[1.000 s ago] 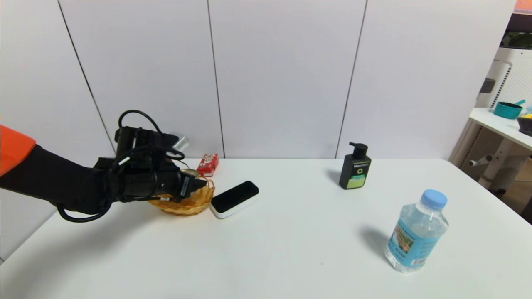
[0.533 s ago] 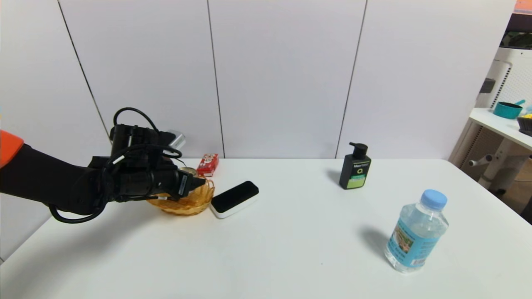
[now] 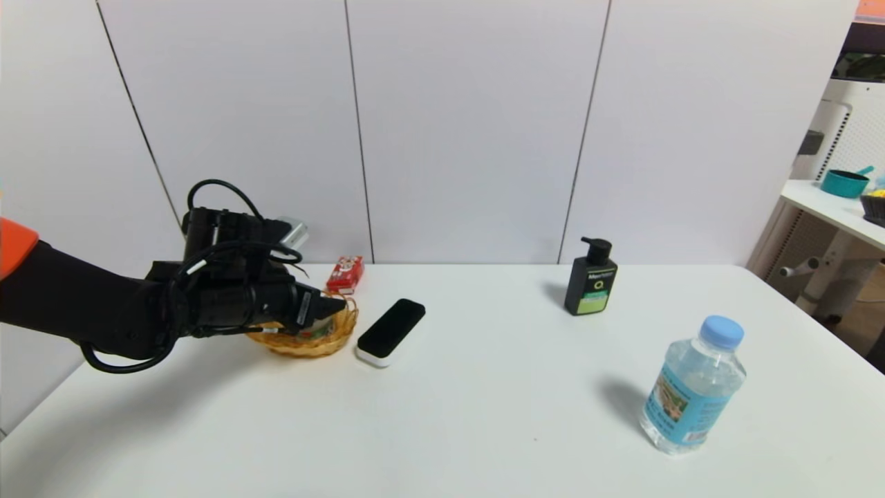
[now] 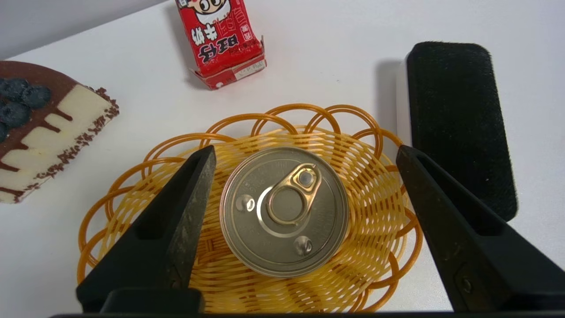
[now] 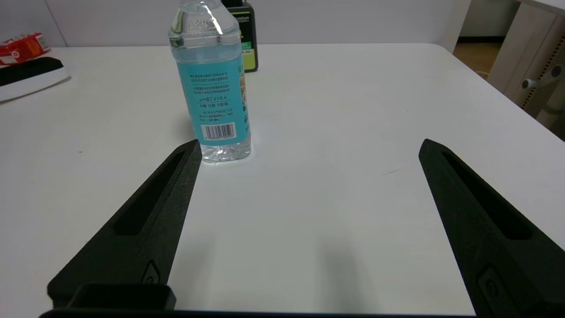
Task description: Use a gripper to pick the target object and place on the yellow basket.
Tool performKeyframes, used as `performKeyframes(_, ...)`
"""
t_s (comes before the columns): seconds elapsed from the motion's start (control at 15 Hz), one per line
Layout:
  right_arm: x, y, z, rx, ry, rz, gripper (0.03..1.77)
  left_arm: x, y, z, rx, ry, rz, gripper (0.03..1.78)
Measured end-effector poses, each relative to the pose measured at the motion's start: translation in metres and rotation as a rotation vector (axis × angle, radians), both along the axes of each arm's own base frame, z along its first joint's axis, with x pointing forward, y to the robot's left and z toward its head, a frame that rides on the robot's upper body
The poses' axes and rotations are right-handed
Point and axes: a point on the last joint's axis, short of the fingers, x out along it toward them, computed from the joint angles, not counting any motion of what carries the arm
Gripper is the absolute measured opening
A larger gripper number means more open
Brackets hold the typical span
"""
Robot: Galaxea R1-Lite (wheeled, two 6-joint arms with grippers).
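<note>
The small tin can with its gold pull-tab lid stands upright in the middle of the yellow wicker basket. My left gripper hangs right above it, open, one finger on each side of the can and neither touching it. In the head view the left gripper covers most of the basket at the table's far left and hides nearly all of the can. The right gripper stands open and empty over bare table, outside the head view.
A black-topped eraser lies just right of the basket, close to one left finger. A red carton sits behind the basket, a cake slice beside it. Farther right stand a pump bottle and a water bottle.
The left gripper's fingers have spread and let go of the can, which now sits lower in the basket. The black eraser has swung round, its near end pushed away from the basket.
</note>
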Motion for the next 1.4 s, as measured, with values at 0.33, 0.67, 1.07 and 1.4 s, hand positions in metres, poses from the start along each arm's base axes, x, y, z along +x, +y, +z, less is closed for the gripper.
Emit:
performKeyframes(0.33,0.0,0.0,0.0,0.0,0.0,0.0,1.7,-0.005,0.001,0.055,-0.016,-0.189,-0.007,1.59)
performKeyframes(0.67,0.0,0.0,0.0,0.0,0.0,-0.001,1.7,-0.053,0.016,0.137,0.01,-0.414,0.157,1.64)
performKeyframes(1.07,0.0,0.0,0.0,0.0,0.0,0.0,1.7,-0.14,0.042,0.173,0.06,-0.455,0.212,1.67)
performKeyframes(1.4,0.0,0.0,0.0,0.0,0.0,0.0,1.7,-0.233,0.062,0.117,0.079,-0.409,0.252,1.68)
